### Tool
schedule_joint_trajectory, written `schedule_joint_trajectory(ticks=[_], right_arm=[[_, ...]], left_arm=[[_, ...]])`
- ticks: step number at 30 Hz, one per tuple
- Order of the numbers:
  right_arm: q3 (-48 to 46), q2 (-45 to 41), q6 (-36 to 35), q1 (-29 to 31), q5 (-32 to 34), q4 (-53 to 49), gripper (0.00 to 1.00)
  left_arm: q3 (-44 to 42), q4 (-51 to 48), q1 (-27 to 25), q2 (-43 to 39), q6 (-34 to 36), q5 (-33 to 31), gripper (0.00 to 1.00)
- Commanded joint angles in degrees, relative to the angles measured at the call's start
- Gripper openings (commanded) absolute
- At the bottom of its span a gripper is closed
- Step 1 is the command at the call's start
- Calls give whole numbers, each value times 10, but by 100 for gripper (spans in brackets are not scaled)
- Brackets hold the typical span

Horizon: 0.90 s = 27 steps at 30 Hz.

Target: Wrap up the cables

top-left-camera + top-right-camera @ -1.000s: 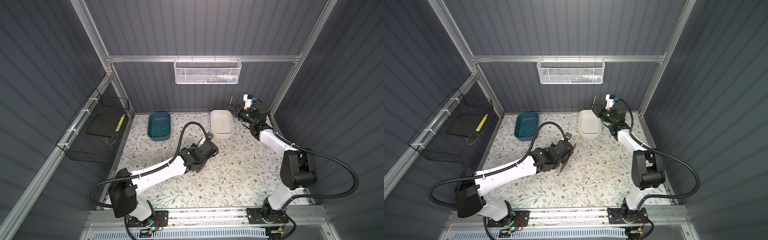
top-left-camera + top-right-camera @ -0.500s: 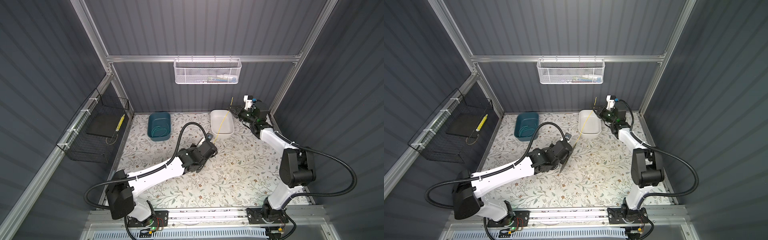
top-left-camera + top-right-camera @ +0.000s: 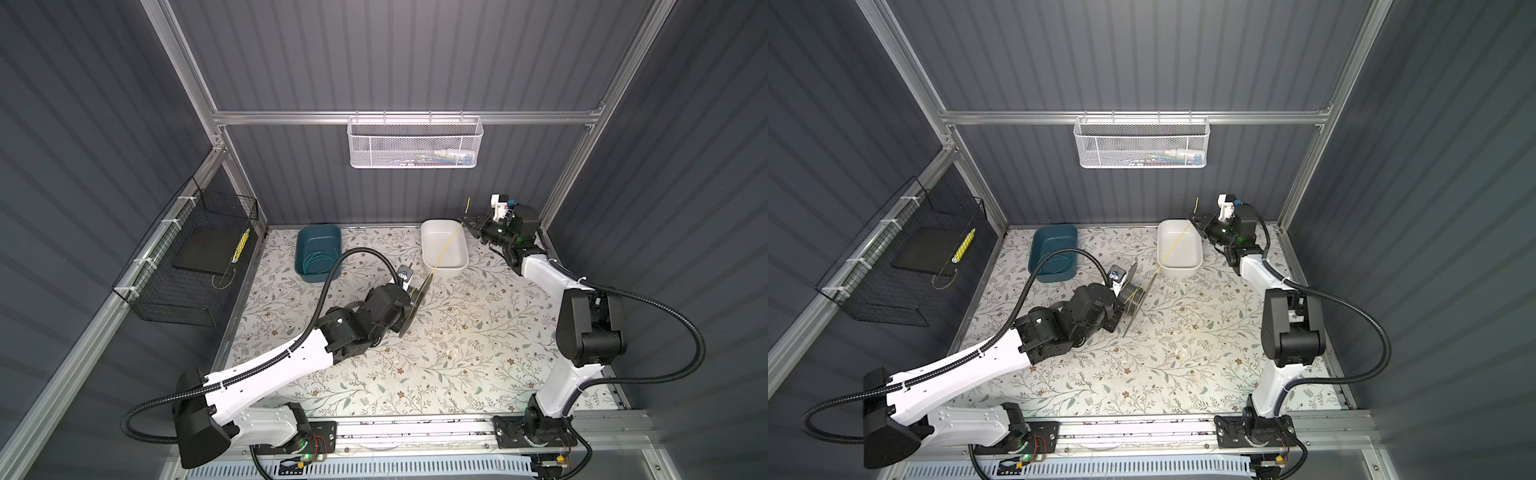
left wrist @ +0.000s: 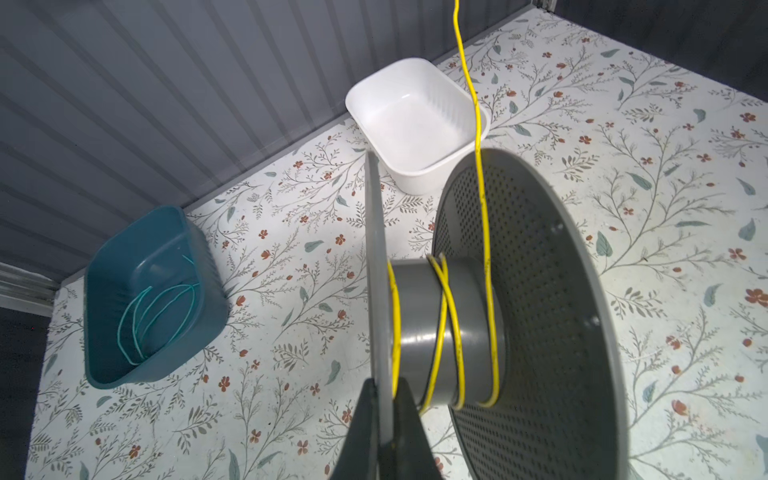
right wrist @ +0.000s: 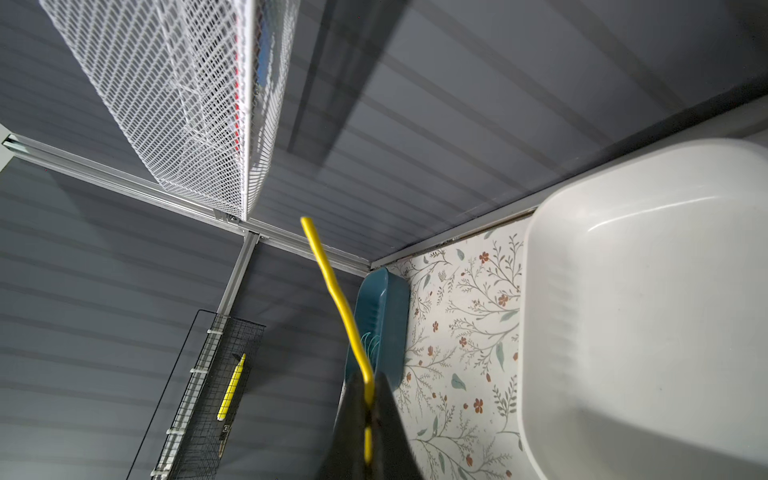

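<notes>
The yellow cable (image 3: 446, 247) runs taut over the white bin, from my right gripper (image 3: 468, 221) at the back right down to a grey spool (image 3: 415, 301) in mid-table. In the left wrist view a few turns of cable (image 4: 446, 316) lie around the spool's hub (image 4: 419, 324). My left gripper (image 4: 384, 399) is shut on the spool's thin flange (image 4: 376, 249); the perforated flange (image 4: 540, 291) stands beyond. In the right wrist view my right gripper (image 5: 368, 395) is shut on the cable (image 5: 332, 286), whose short free end sticks out past the fingers.
A white bin (image 3: 451, 269) sits at the back under the cable. A teal bin (image 3: 319, 227) with a thin teal wire stands left of it. A white mesh basket (image 3: 415, 143) hangs on the back wall, and a black wire basket (image 3: 187, 257) on the left wall.
The left arm has raised the spool slightly. The right gripper has stayed at the back with the cable, its jaws closing a touch tighter.
</notes>
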Motion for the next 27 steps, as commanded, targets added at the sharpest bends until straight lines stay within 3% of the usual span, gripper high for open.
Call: schedule_joint_trajectory(ticks=[1, 6, 14, 22, 27], right_arm=[[-15, 4, 17, -34, 72, 95, 0], [-89, -12, 11, -18, 87, 131, 0], [-214, -21, 25, 1, 116, 206, 0], [-312, -37, 37, 66, 175, 274, 0], [-367, -53, 60, 100, 213, 322, 0]], left_arm=[[-5, -48, -7, -45, 11, 56, 0], [39, -20, 11, -39, -12, 112, 0], [85, 65, 180, -40, -135, 306, 0], [97, 178, 218, 2, -239, 329, 0], [93, 222, 221, 17, -287, 278, 0]])
